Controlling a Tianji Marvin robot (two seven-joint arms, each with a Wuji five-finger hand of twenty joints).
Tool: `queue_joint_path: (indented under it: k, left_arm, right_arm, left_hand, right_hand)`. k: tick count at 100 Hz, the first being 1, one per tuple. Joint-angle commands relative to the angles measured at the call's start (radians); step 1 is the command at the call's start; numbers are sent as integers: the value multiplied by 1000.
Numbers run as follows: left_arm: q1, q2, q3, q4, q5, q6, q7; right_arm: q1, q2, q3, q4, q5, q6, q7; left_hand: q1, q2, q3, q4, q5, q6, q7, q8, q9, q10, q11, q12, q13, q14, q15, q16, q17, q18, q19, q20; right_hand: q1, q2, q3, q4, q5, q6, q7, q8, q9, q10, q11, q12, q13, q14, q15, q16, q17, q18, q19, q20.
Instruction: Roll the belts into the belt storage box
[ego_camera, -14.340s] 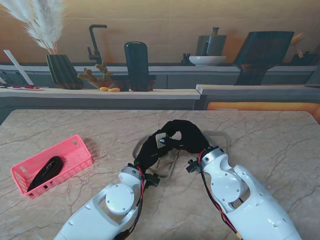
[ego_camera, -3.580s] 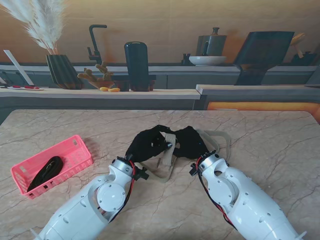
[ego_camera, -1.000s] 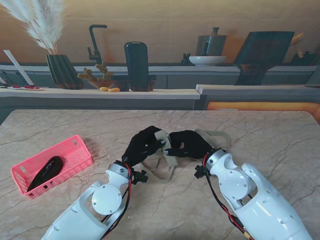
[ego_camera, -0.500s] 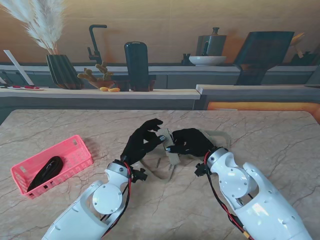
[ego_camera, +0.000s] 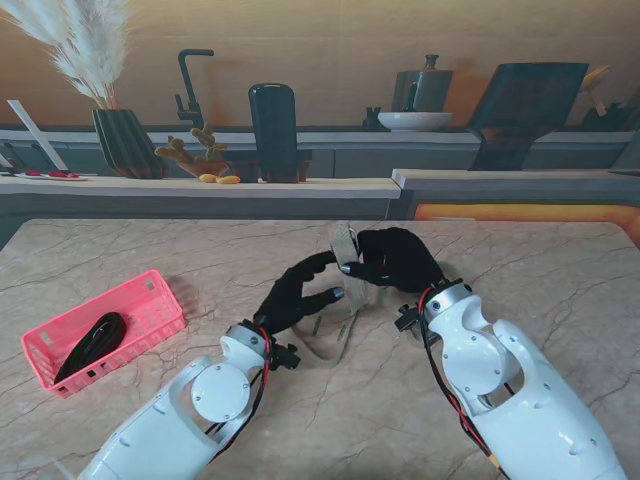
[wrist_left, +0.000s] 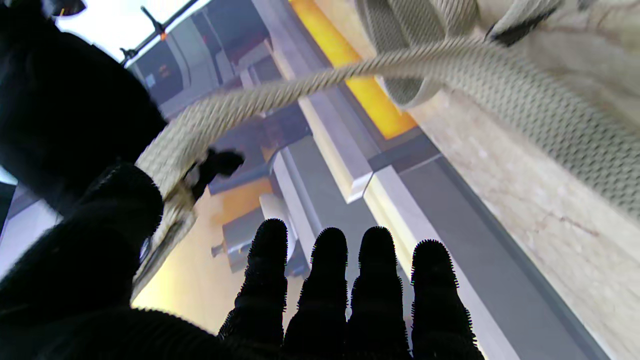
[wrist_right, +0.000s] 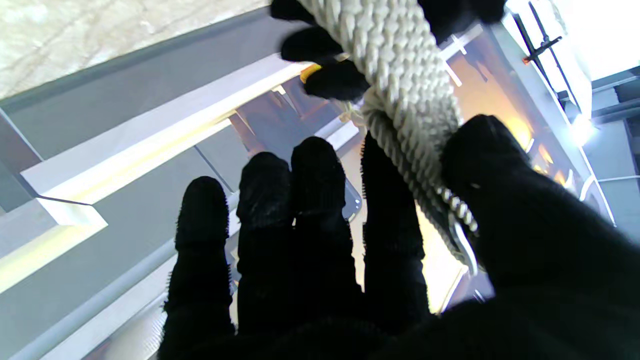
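Belt (ego_camera: 345, 262), beige and woven, hangs pinched in my right hand (ego_camera: 398, 260), lifted off the tabletop (ego_camera: 560, 290); its tail droops nearer to me past my left hand (ego_camera: 300, 292), whose spread fingers (wrist_left: 325, 280) grip nothing. Pink storage box (ego_camera: 150, 320) sits well left of that hand.

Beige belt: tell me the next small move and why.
Probably the left hand should curl onto the slack strap and start the roll. The right hand pinches the beige belt at one end, lifted, while the rest trails loose on the table; the left hand's fingers are extended, holding nothing.
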Motion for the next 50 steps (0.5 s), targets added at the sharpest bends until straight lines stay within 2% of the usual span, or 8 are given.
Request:
queue_joint_path:
  k: [1,18,28,42,48,50]
  left_arm:
    - [-1,-13,18,17,-14,-3,-22]
    - [-23,-28,75,61,-49,-33,-33]
    - [-27,-39,92,74,-44,-38,-10]
    - [-27,-47,100,80,-42,-40,9]
    - [-23,-50,101,77,-54,-40,11]
    - [-22,-51,101,76,-56,-40,13]
  right_arm:
    - [-2,-6,-1,-27,12,-5,-5]
    - [-1,-8,0,-37,-1,-12,-22]
    - [0,-9,1,-41,0,-7,-25]
    - [0,-11,-1,-46,8,5,-26]
    - [1,-11,-3,-46,10,10,-25]
    - [1,-11,-3,-45,11,11,-25]
  left_hand:
    - [-48,-61,55,-37,-2,-36,-16,-11,-20,-36,-29,-28,-31,-46,-29,-33,-4,-56,-30,-27]
    - [-33,-86,139,-47,-7,-60,35,1,15,-50,-6,-63,-1,-62,-14,-63,6,-53,-12,-51]
    - [38,-60,156,-49,19,-67,100,17,91,-57,46,-57,55,-58,43,-54,24,-37,75,-48]
    - [137,10,127,-47,91,-100,177,34,219,-85,98,-43,116,-55,109,-42,42,2,194,-46]
    - [173,44,108,-47,145,-112,224,47,285,-94,122,-34,154,-53,138,-36,49,19,229,-45]
    - [204,42,86,-68,164,-117,245,57,310,-97,130,-30,170,-52,150,-33,53,25,248,-41]
  right_hand:
    - [21,36,96,5,70,-137,135,-6,-26,48,32,23,-5,-31,61,28,9,-41,44,29]
    - [27,42,95,6,66,-130,137,-6,-31,48,32,24,-10,-31,60,31,5,-44,55,32]
    - [30,45,93,7,65,-126,138,-5,-32,48,33,24,-11,-31,59,32,3,-46,60,33]
    - [34,46,91,8,64,-122,140,-4,-31,48,33,23,-10,-31,59,32,3,-46,64,33]
    - [35,46,90,8,65,-120,140,-5,-29,47,33,23,-9,-31,59,32,3,-47,65,33]
    - [35,46,89,9,66,-119,140,-5,-28,47,32,22,-9,-32,59,32,4,-47,66,33]
